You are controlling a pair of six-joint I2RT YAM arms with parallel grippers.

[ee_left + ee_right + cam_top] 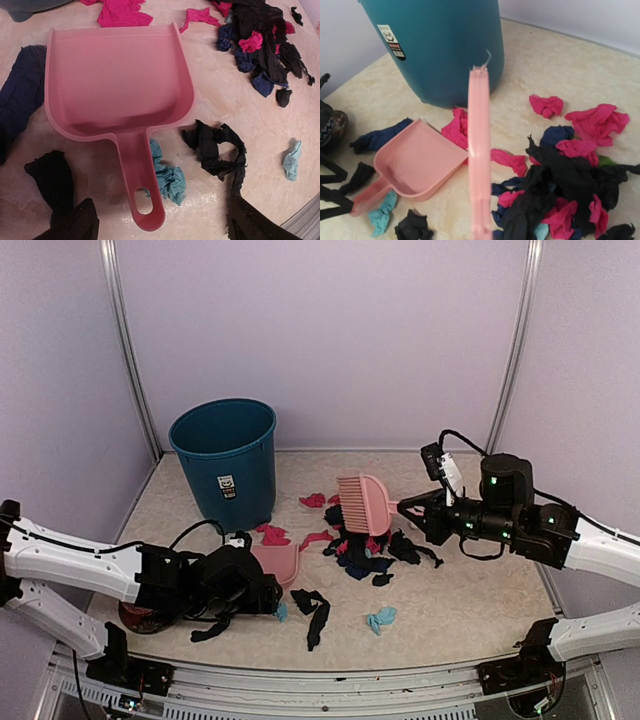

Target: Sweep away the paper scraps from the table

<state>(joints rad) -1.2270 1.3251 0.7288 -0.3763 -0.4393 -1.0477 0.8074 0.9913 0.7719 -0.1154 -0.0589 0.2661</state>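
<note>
The paper scraps lie in a black, blue and magenta pile (365, 558) mid-table, also seen in the left wrist view (260, 45) and the right wrist view (565, 190). Loose ones lie around it: a black twist (312, 605) (215, 147), a teal scrap (381, 618) and magenta scraps (272, 535). The pink dustpan (278, 562) (115, 80) lies flat on the table (470, 610). My left gripper (268, 592) (160, 225) is open, its fingers wide on either side of the dustpan's handle, not touching it. My right gripper (420, 512) is shut on the pink brush (365, 502) (480, 150), held above the pile.
A teal bin (225, 462) (440, 45) stands at the back left, behind the dustpan. A bowl with a patterned ball (140, 615) sits under my left arm. A teal scrap (170, 177) lies against the dustpan handle. Lilac walls close in three sides.
</note>
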